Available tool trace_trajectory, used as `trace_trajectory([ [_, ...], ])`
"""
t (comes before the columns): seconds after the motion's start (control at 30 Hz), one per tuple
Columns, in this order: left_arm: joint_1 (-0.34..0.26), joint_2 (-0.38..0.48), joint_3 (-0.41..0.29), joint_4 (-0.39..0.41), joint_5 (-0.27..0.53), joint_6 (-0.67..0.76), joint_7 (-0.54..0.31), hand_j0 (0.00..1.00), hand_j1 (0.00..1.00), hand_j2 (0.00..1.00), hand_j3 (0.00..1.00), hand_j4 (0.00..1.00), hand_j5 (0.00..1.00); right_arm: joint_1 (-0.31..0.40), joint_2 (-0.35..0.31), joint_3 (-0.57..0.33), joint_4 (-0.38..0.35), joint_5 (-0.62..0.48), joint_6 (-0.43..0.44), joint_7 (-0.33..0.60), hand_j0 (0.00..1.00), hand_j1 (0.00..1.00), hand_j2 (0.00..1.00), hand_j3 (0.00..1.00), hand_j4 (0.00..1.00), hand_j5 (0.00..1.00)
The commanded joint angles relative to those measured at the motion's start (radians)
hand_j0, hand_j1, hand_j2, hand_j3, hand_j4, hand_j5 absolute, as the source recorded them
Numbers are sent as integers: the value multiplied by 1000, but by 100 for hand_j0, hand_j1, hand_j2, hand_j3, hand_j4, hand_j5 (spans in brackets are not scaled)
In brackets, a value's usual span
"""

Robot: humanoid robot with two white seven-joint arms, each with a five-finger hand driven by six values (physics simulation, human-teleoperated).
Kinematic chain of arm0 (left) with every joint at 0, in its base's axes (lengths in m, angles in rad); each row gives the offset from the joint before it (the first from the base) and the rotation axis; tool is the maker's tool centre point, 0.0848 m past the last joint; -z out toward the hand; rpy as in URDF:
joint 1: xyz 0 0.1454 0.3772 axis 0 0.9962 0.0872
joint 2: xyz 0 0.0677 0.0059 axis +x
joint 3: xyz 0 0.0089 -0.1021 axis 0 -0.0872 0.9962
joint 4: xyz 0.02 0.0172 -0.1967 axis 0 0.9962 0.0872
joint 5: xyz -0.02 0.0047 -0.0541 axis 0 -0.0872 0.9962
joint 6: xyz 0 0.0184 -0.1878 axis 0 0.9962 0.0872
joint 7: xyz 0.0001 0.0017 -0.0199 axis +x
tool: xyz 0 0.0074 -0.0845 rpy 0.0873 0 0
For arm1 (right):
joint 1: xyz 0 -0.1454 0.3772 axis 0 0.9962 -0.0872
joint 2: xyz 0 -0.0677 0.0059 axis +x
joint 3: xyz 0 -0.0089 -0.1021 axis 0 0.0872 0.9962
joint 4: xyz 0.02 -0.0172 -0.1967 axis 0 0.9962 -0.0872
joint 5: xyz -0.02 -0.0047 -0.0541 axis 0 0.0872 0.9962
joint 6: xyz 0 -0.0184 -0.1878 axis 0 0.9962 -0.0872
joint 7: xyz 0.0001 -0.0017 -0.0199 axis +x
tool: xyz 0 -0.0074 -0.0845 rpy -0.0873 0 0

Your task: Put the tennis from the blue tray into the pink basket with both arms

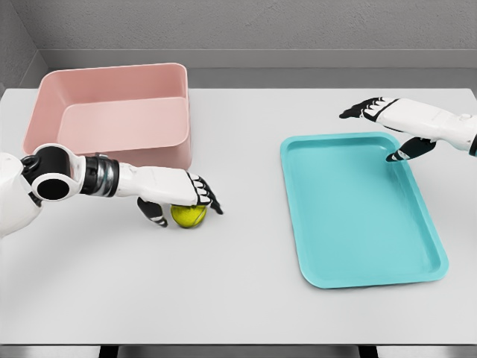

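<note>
I'm looking into a bare simulated test room. I see only a plain white table [238, 298] and flat grey walls [298, 30].

- You had the left hand [181, 195] curled over the tennis ball [188, 215], down on the white table [238, 313] just in front of the pink basket [112, 112].
- Your right hand [387, 123] hung with its fingers loose over the blue tray [358, 216]'s far right corner, holding nothing.
</note>
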Motion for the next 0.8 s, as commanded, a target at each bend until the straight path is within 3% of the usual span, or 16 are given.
trace_trajectory([
  [0.0,0,0,1,-1,6,2,0,66,66,66,66,66,66,0,-1,-1,0,-7,2,0,100,100,100,100,100,100],
  [0.07,0,0,1,0,11,1,0,54,54,54,54,54,54,0,-1,-1,-2,-7,2,0,100,100,100,100,100,100],
  [0.17,0,1,1,2,8,-1,0,45,45,45,45,45,45,0,-1,-1,0,-7,2,0,100,100,100,100,100,100],
  [0.37,5,5,1,-1,12,-2,0,44,44,44,44,44,44,0,-1,-1,0,-7,2,1,100,100,100,100,100,100],
  [0.5,8,15,10,-49,20,-4,0,43,43,43,43,43,43,2,-3,-4,0,-7,2,0,100,100,100,100,100,100],
  [0.57,5,61,18,-102,49,-2,0,43,43,43,43,43,43,2,-3,-4,0,-7,2,1,100,100,100,100,100,100],
  [0.77,-31,104,58,-105,91,-4,0,43,43,43,43,43,43,2,-4,-4,0,-7,2,0,100,100,100,100,100,100],
])
